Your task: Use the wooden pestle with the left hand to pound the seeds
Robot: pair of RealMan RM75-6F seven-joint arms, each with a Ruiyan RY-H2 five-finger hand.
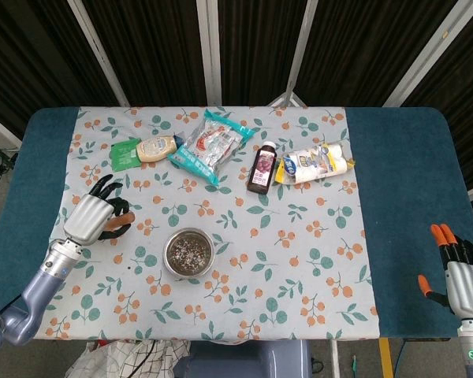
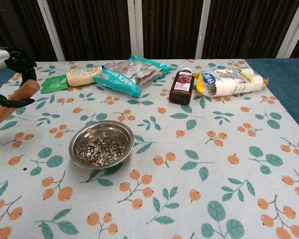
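Note:
My left hand [image 1: 94,216] grips the wooden pestle [image 2: 11,103] at the table's left side, left of the steel bowl [image 1: 189,252]. The pestle lies tilted, low over the cloth; its round end [image 1: 126,219] pokes out toward the bowl. In the chest view the left hand [image 2: 7,59] shows at the left edge, above the pestle. The bowl [image 2: 101,144] holds crushed seeds [image 2: 102,150]. My right hand [image 1: 456,272] hangs off the table's front right corner, fingers apart and holding nothing.
Along the back of the floral cloth lie a green packet [image 1: 124,152], a sauce bottle [image 1: 156,147], a snack bag [image 1: 211,144], a dark bottle [image 1: 262,168] and a yellow-white pack [image 1: 314,163]. Blue table surface [image 1: 402,173] flanks the cloth.

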